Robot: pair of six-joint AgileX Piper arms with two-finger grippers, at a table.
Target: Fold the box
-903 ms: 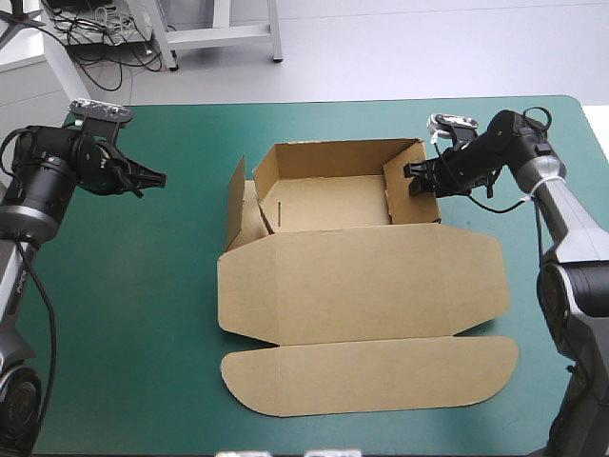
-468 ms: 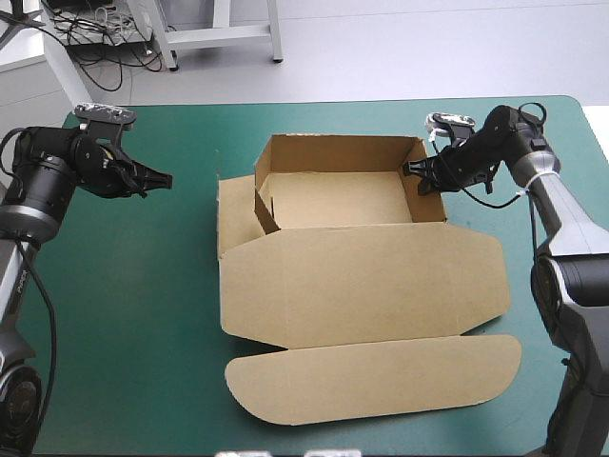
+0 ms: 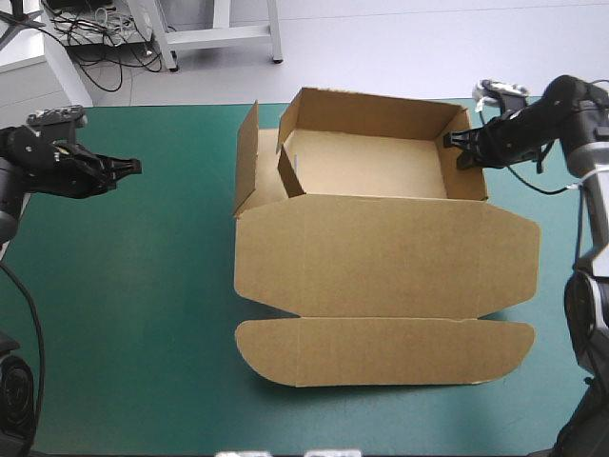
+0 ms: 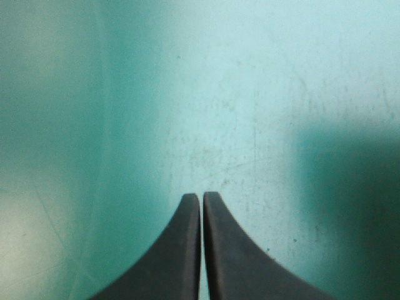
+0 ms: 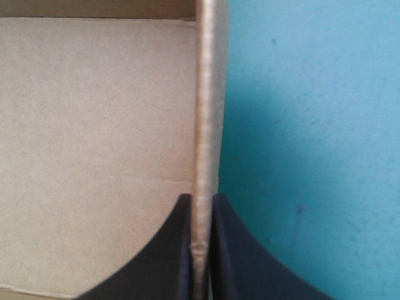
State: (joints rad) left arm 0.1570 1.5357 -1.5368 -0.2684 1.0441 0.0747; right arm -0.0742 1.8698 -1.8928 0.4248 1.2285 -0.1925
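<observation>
right fingers (image 5: 164, 256) pinching box (image 3: 381, 257) wall, lid flat

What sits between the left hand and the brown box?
Nothing but bare teal-green cover lies between the left hand and the box, as the high view shows.

Black left arm (image 3: 29, 169), black right arm (image 3: 569, 103), forearms seemingly grey; left pincer (image 4: 201, 197) finned.

The brown cardboard box (image 3: 381, 257) and the black-fingered right gripper (image 3: 459, 152) clamping its wall now sit farther right and back; the black-fingered left gripper (image 3: 136, 167) sits farther left
</observation>
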